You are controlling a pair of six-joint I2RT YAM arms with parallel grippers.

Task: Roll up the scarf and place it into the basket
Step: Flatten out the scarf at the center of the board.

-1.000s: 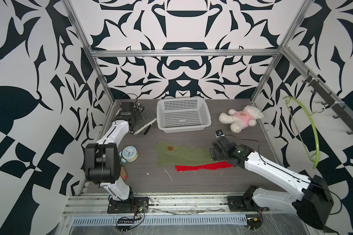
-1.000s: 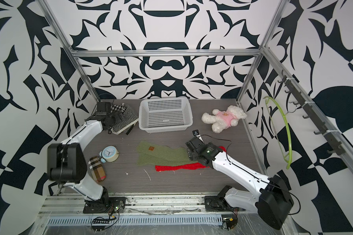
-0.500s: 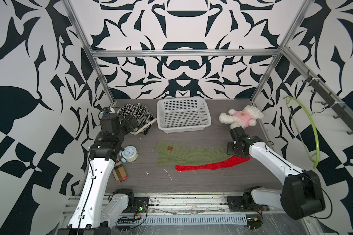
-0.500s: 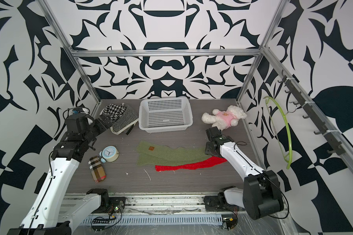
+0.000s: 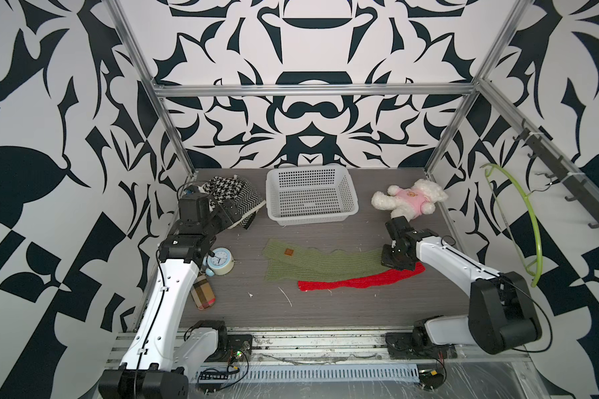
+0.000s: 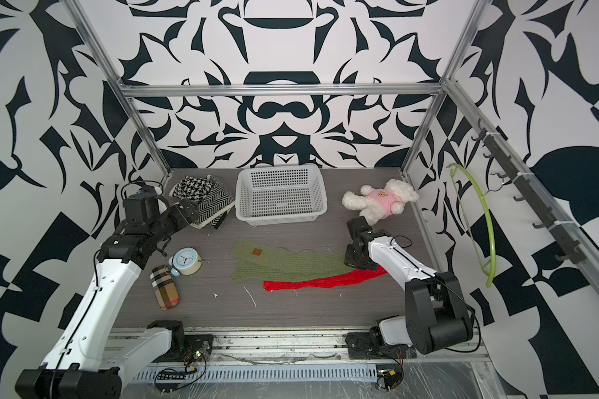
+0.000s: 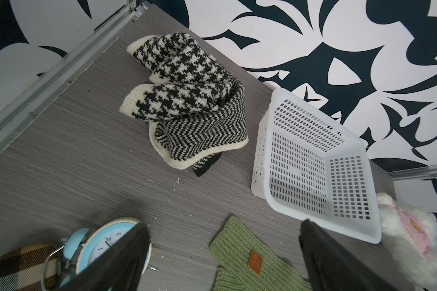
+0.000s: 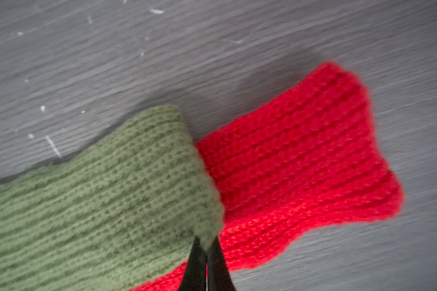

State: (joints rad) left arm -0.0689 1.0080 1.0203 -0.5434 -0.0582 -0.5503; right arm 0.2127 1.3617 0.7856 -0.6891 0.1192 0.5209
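Lying partly under the green scarf [image 5: 320, 264]: red scarf [image 5: 357, 281].

Place: a robotics lab test cell.
Enclosure: a bare aluminium frame [image 5: 308, 90] boxes in a grey wood-grain tabletop [image 5: 325, 311]; the walls [image 5: 308, 34] carry one bold black-and-white pattern on all sides.
Machines: the left arm [image 5: 173, 286] and right arm [image 5: 457, 266], white and black, are bolted to a metal rail [image 5: 308, 345] at the front edge.
Wiring: loose cables [image 5: 236, 354] and a slotted cable duct [image 5: 308, 373] lie exposed by the rail.
Props: basket [image 5: 312, 219], plush bear [image 5: 408, 202], clock [image 5: 220, 264] and green scarf [image 5: 325, 266], unrelated household things laid out on the tabletop.
Side wall: a hook rail [image 5: 567, 193] with one hanger [image 5: 538, 241].
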